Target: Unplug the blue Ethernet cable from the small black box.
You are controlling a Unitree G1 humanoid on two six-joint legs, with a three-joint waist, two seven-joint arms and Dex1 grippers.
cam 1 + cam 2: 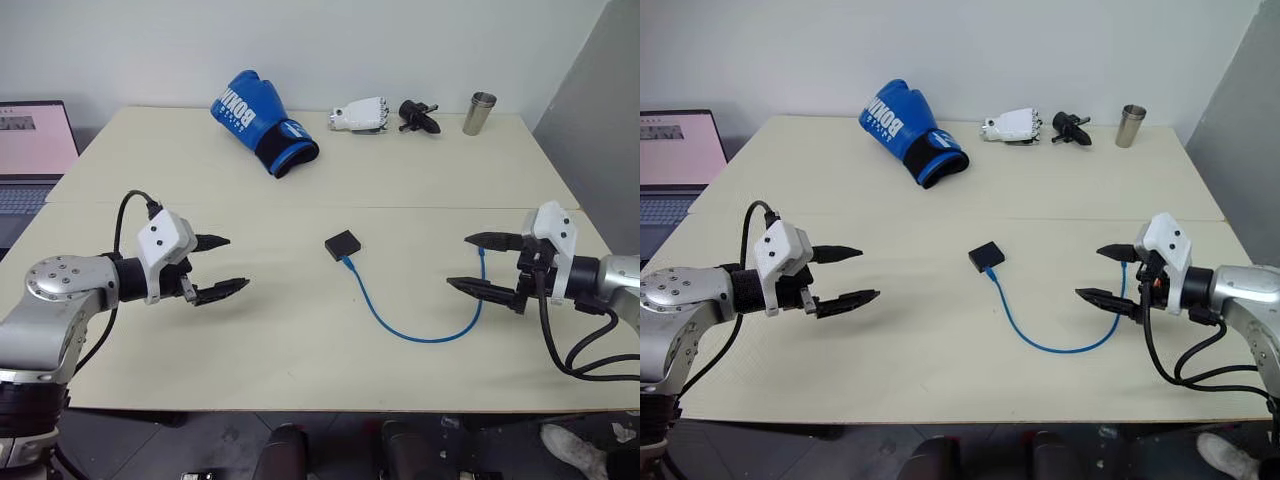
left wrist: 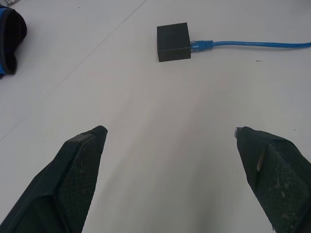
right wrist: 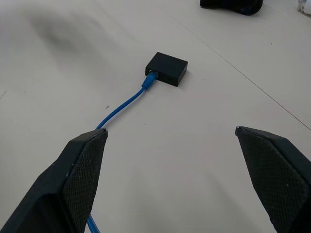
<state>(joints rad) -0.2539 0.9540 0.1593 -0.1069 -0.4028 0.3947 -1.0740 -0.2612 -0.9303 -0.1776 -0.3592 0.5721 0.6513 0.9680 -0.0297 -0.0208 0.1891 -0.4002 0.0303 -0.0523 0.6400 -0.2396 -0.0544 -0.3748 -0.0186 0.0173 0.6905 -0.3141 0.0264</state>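
Note:
The small black box (image 1: 341, 244) lies flat near the middle of the cream table. The blue Ethernet cable (image 1: 420, 335) is plugged into its near side and curves in a loop toward the right, its far end rising beside my right gripper (image 1: 481, 262). That gripper hovers open above the table, well right of the box, with nothing between its fingers. My left gripper (image 1: 222, 266) hovers open on the other side, left of the box, and is empty too. Both wrist views show the box (image 2: 173, 41) (image 3: 167, 68) with the cable's plug (image 2: 200, 45) in it, ahead of the spread fingers.
At the table's back lie a blue boxing glove (image 1: 262, 123), a white robot hand (image 1: 360, 115), a black gripper part (image 1: 418, 117) and a metal cup (image 1: 479, 113). A laptop (image 1: 32, 150) stands off the table's left edge. A seam (image 1: 300, 206) crosses the tabletop.

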